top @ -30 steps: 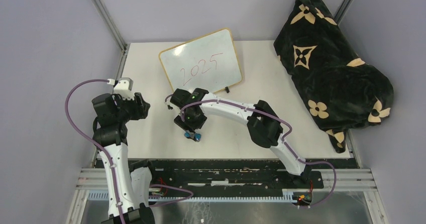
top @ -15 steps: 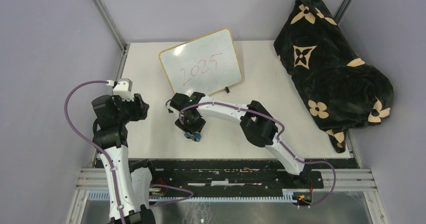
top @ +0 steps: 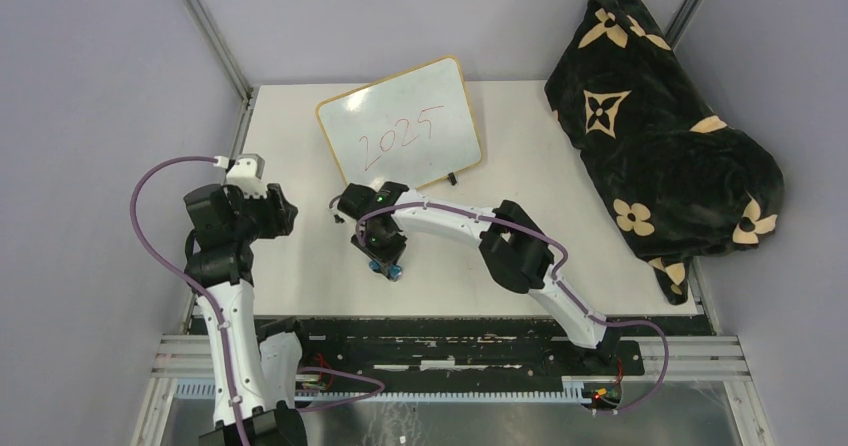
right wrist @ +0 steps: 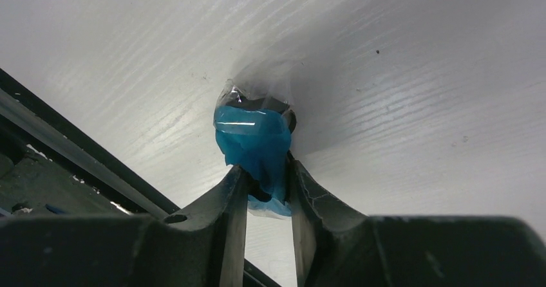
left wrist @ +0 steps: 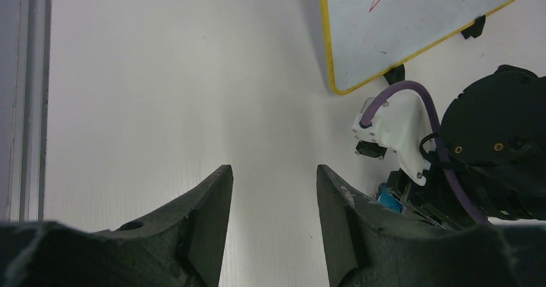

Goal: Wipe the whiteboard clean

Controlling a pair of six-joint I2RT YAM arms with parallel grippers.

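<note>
The whiteboard [top: 402, 126] lies at the back middle of the table, with "2025" in red on it; its lower corner shows in the left wrist view [left wrist: 412, 23]. My right gripper [top: 386, 268] is shut on a blue eraser in clear wrap [right wrist: 254, 142], just above the table near its front edge; the eraser also shows from above [top: 385, 269]. My left gripper [left wrist: 273, 184] is open and empty over bare table, to the left of the right arm [left wrist: 489, 152].
A black blanket with tan flower prints [top: 655, 116] is heaped at the right side of the table. A metal rail [left wrist: 29, 94] runs along the left edge. A black base rail [right wrist: 58, 152] lies by the front edge.
My right gripper has come down slightly and closed on the blue eraser. The left arm has barely moved.
</note>
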